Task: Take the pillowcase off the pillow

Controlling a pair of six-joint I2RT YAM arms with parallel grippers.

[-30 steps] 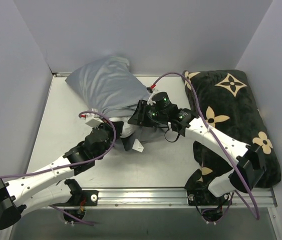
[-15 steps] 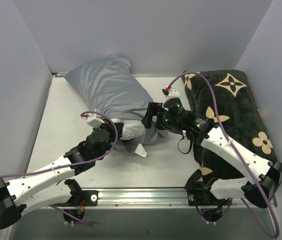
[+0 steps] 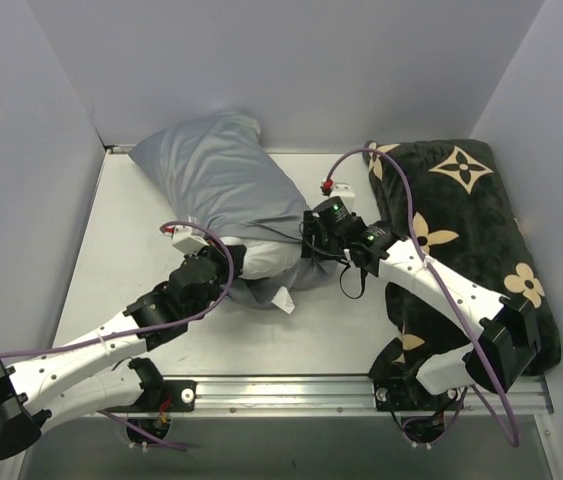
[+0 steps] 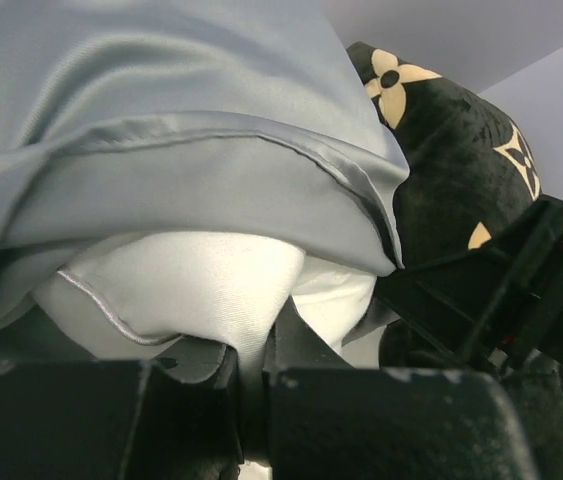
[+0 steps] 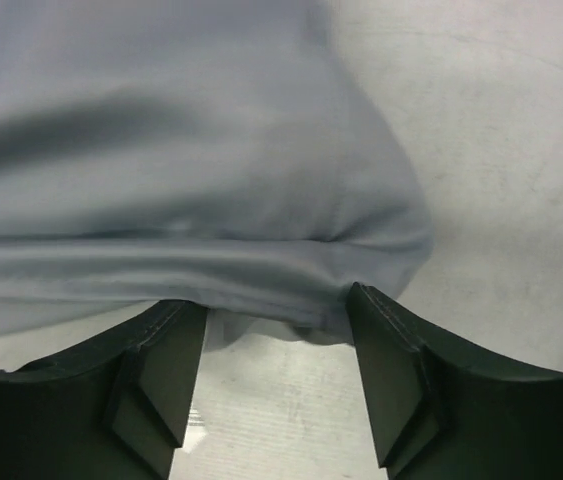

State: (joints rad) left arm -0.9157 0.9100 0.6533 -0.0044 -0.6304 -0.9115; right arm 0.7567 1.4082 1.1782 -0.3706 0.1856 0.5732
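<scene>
On the worktop, the right tool, jaws apart, has backed off to the grey-blue pillowcase hem while the left tool pinches the white pillow at its newly bared end, stripping barely begun.

— Where are the cameras?
— Two close behind the left end effector and right end effector; one high behind both, facing down. All share the pillowcase hem ahead.
</scene>
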